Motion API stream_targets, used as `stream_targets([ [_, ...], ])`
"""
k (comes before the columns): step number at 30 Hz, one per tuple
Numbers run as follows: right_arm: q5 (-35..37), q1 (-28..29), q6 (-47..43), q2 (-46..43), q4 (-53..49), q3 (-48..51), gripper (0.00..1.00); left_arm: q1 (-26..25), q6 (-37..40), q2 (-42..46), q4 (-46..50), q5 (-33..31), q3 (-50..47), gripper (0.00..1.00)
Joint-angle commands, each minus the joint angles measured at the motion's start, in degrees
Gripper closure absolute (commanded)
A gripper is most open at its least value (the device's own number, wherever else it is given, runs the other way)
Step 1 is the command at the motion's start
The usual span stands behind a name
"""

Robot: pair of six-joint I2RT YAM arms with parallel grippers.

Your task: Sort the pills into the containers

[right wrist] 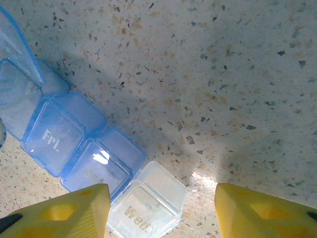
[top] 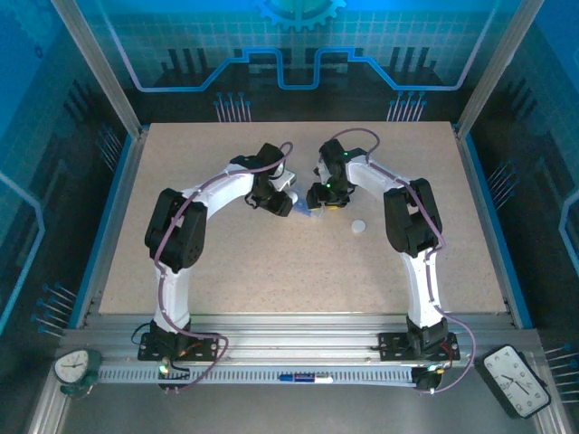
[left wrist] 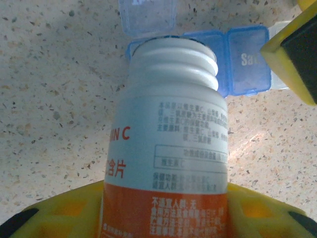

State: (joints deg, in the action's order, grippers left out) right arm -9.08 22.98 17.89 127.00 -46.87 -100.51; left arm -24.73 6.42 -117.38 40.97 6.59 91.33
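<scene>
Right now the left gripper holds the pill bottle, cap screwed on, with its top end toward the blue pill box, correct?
Not quite. The pill bottle has no cap on: the left wrist view shows its bare threaded neck. The rest holds: the left gripper grips it, top end toward the blue pill box.

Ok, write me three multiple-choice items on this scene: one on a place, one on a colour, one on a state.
1. Where is the bottle?
A. In the left gripper
B. Lying on its side
C. By the arm bases

2. What colour is the Wed compartment?
A. Blue
B. Clear whitish
C. Orange

3. How is the right gripper?
A. Shut on a pill
B. Open, empty
C. Shut on a lid

Key: 1 A, yellow fingers flank its base; 2 B, it is paler than the blue compartments beside it; 3 B, its fingers stand apart, gripping nothing.
</scene>
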Motion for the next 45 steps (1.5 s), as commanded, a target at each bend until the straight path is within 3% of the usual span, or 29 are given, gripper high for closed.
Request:
stream_targets([
  [1,0.00,0.83,-0.70,1.50,-0.88,-0.49,0.41,-0.14,1.55,-0.60,2.14,-1.05,2.25,1.00],
  [28,-0.16,0.84,-0.82,1.58,-0.94,-0.50,0.41,-0.88,5.74,-6.01,12.33,-4.82,11.04,1.00],
  [45,0.03,0.84,-0.77,1.67,-1.03,-0.66,0.41,-1.35,6.37,-6.89,13.79,-5.11,12.16,1.00],
])
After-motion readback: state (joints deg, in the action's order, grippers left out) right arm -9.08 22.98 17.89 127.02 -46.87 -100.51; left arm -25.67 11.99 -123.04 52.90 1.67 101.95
